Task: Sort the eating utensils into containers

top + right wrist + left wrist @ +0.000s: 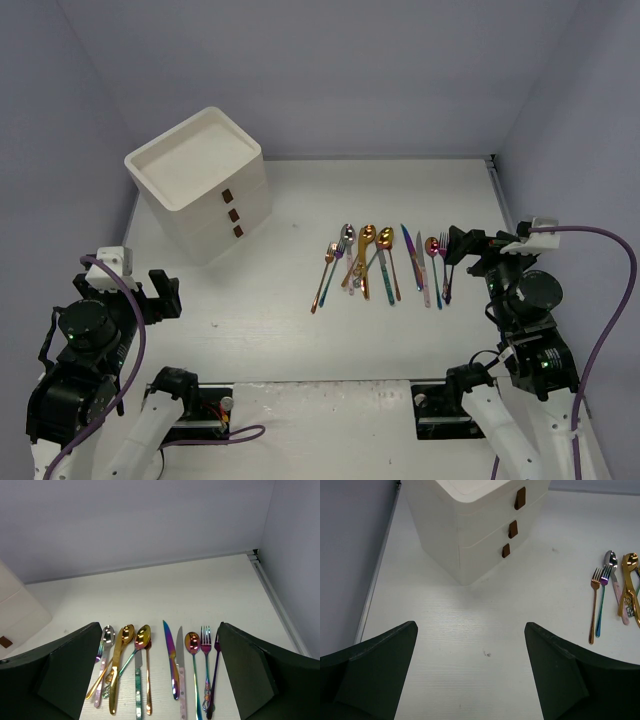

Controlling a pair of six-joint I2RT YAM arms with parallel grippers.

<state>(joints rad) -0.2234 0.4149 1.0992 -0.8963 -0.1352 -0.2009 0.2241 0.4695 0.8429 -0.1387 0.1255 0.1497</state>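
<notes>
Row of eating utensils (385, 262) on the white desk (280, 310), centre-right, handles toward the near edge. The gold pieces overlap, so no firm count from overhead; perhaps a dozen in the whole row. Right wrist view: the near ends of a few handles are cut off at the frame bottom. Left wrist view: only the leftmost few pieces show; the rest run off the right edge.

The containers (200, 185) are one white three-drawer cabinet, far left on the desk, well apart from the row. Three brown handles (233, 214) face near-right; all drawers look shut. The cabinet top is cut off in the left wrist view. In the right wrist view only a corner and one handle show at the left edge.

The left tool (150, 292) sits low at near left, pointed toward the cabinet. Its fingers (380, 675) are spread wide, with nothing between them.

The right tool (455, 255) is just beside the right end of the row, jaws wide and empty. Through its own camera the row lies between the two fingers.
</notes>
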